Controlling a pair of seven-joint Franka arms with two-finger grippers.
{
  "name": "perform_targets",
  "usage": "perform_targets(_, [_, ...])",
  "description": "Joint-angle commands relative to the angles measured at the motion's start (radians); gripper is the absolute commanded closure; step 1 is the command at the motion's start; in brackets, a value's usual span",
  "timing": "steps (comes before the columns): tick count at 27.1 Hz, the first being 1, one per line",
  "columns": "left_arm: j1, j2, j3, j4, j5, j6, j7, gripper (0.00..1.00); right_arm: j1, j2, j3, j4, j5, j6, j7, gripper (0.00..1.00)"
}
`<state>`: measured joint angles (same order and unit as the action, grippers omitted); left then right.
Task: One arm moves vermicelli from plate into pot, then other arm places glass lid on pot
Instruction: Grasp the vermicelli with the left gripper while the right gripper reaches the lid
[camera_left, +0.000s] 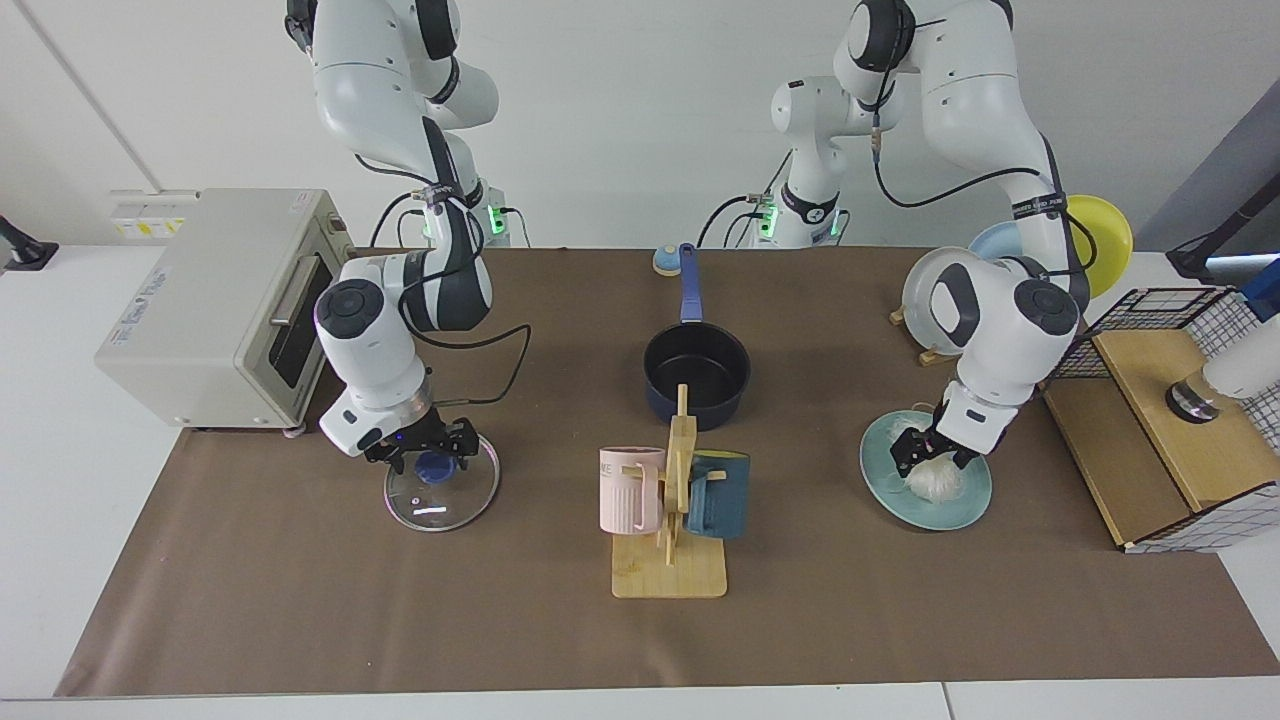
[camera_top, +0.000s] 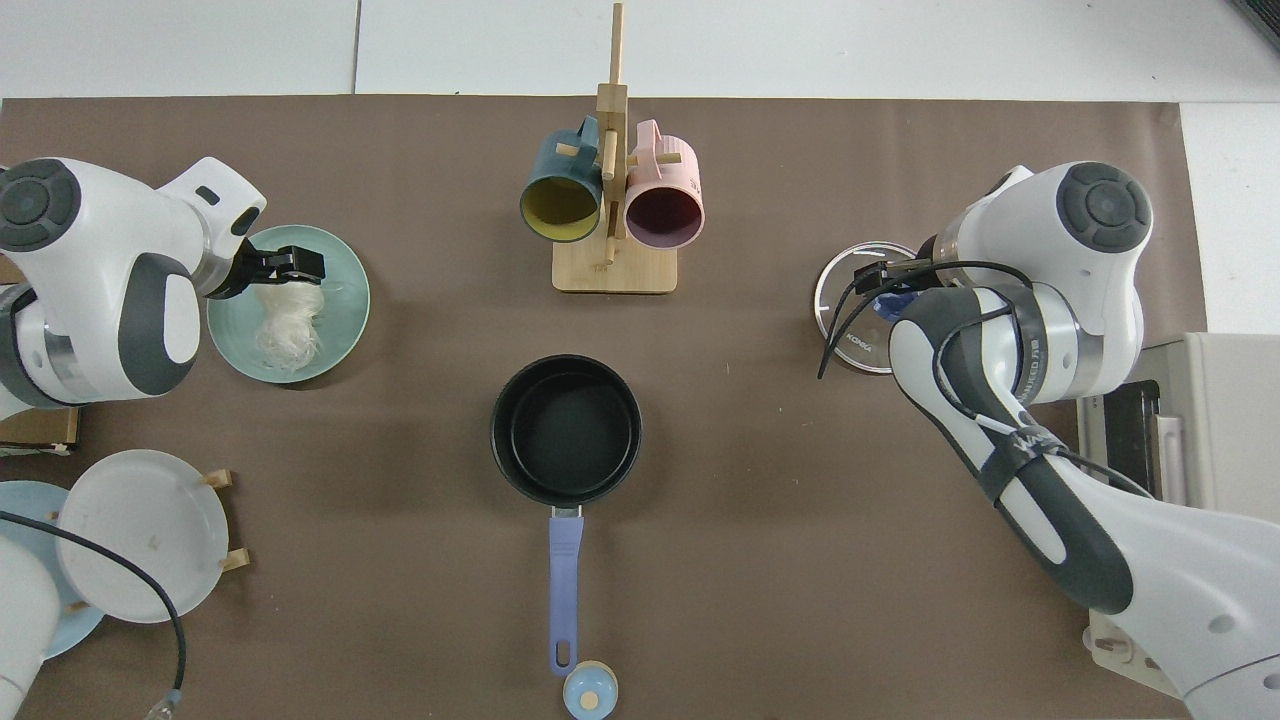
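I had both arms down at their targets at this point. The left gripper (camera_left: 930, 458) was low over the pale teal plate (camera_left: 968, 503), fingers straddling the top of the vermicelli (camera_left: 932, 481) bundle, which sat across the middle of the plate. I'd say the fingers were parted around the strands rather than pinched, but from the facing camera I honestly couldn't tell whether they'd closed on anything.

The right gripper (camera_left: 430, 455) was right at the blue knob (camera_left: 432, 468) of the glass lid (camera_left: 440, 497), which lay flat on the brown mat in front of the toaster oven (camera_left: 205, 300). Its fingers looked spread either side of the knob, not clamped. Makes sense to me as a setup: knob is the only real handle on that lid, so you come straight down on it.

The navy pot (camera_left: 697, 373) sat empty mid-table, blue handle pointing back toward the arm bases, so both arms get a clear run in from the sides. The mug rack (camera_left: 672, 520) stood near it, on the camera side.

Top camera helped with the noodles: it showed the left gripper (camera_top: 290, 264) at the end of the bundle (camera_top: 285, 325) rather than the middle, and the pot's black inside (camera_top: 566, 428) totally empty. But over there the right arm's wrist covered most of the lid (camera_top: 850, 330), so the knob grip was only checkable from the facing view.
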<state>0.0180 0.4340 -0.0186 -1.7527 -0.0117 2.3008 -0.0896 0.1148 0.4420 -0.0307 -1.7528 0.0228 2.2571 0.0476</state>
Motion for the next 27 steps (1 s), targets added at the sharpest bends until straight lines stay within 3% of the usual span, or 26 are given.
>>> perform_targets(1, [-0.006, -0.003, 0.005, -0.057, 0.027, 0.066, -0.044, 0.0, -0.004, 0.006, 0.003, -0.01, 0.003, 0.01, -0.026, 0.0])
perform_targets(7, [-0.003, -0.001, 0.005, -0.064, 0.026, 0.069, -0.045, 0.02, 0.005, 0.004, 0.003, -0.031, 0.003, -0.002, -0.025, 0.0])
perform_targets(8, [-0.004, -0.001, 0.005, -0.063, 0.026, 0.069, -0.044, 0.12, 0.005, 0.004, 0.003, -0.033, 0.003, -0.002, -0.025, 0.0])
perform_targets(12, [-0.007, -0.003, 0.005, -0.057, 0.027, 0.062, -0.062, 0.99, 0.006, 0.004, 0.003, -0.036, 0.002, -0.002, -0.023, 0.0])
perform_targets(17, [-0.009, -0.008, 0.002, 0.007, 0.067, 0.016, -0.062, 1.0, 0.006, 0.004, 0.003, -0.033, 0.002, -0.001, -0.022, 0.01])
perform_targets(21, [-0.01, -0.038, -0.018, 0.119, 0.093, -0.179, -0.059, 1.0, 0.006, 0.006, 0.003, -0.027, 0.0, 0.013, -0.014, 0.01])
perform_targets(27, [-0.012, -0.188, -0.089, 0.131, 0.075, -0.34, -0.075, 1.0, 0.005, 0.009, 0.003, -0.022, 0.0, 0.021, -0.011, 0.02])
